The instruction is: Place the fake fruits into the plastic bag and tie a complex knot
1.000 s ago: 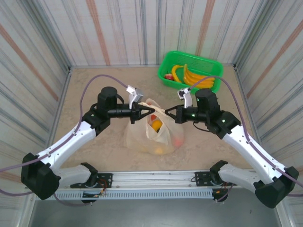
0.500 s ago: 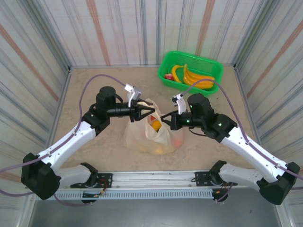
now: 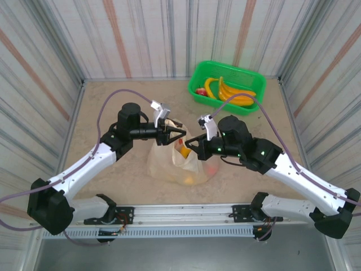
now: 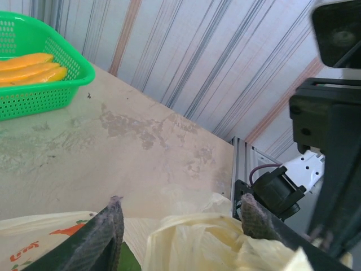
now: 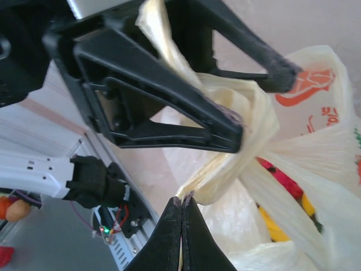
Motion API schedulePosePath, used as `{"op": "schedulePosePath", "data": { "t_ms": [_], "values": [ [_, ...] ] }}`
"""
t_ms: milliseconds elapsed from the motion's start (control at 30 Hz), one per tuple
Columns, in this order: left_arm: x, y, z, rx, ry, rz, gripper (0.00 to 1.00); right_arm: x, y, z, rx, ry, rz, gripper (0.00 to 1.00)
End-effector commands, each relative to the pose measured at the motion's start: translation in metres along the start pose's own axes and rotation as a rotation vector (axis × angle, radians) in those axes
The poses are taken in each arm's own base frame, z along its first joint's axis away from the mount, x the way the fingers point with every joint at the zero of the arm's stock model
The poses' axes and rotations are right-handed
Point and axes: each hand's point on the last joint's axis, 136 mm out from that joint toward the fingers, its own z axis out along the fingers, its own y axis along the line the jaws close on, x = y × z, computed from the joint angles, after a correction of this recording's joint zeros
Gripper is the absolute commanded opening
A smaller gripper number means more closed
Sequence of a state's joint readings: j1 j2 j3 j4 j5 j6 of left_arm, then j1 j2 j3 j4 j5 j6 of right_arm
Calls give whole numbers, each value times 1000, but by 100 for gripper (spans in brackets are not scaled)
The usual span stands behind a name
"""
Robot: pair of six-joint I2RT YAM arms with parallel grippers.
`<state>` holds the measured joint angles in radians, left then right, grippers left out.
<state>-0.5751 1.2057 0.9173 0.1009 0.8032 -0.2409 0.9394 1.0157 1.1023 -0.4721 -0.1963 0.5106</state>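
Observation:
The cream-yellow plastic bag lies mid-table with fake fruits showing orange and yellow through its mouth, and red and yellow ones behind the film. My left gripper is open over the bag's top, and its fingers straddle the bunched handle strips. The strips wrap over its lower finger in a twist; I cannot tell whether this is a tied knot. My right gripper is shut on the end of one handle strip, just right of the left gripper.
A bright green basket at the back right holds bananas and a red fruit. The same basket sits at the upper left of the left wrist view. Striped walls enclose the table, and a metal rail runs along the near edge.
My left gripper has opened from nearly shut, staying at the bag's top. My right gripper, still shut on the handle strip, has moved left, close to the left gripper.

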Motion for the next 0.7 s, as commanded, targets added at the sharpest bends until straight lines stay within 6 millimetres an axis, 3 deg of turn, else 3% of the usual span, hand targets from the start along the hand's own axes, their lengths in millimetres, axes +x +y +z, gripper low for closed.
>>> {"op": "schedulePosePath", "data": {
  "t_ms": [0,200,300,500,667],
  "values": [
    [-14,-5,-5,-5,-20,11,60,-3,6,10,12,-12,-35,0],
    [-12,-3,-4,-9,-5,-12,62,13,7,41,10,40,-49,0],
    [-10,-5,-3,2,7,-12,58,16,-4,49,58,33,-65,0],
    [-7,-8,-4,5,18,4,34,15,-31,52,181,-10,-101,0],
    [-7,-9,-4,0,25,28,10,15,-33,58,180,-3,-102,0]
  ]
}}
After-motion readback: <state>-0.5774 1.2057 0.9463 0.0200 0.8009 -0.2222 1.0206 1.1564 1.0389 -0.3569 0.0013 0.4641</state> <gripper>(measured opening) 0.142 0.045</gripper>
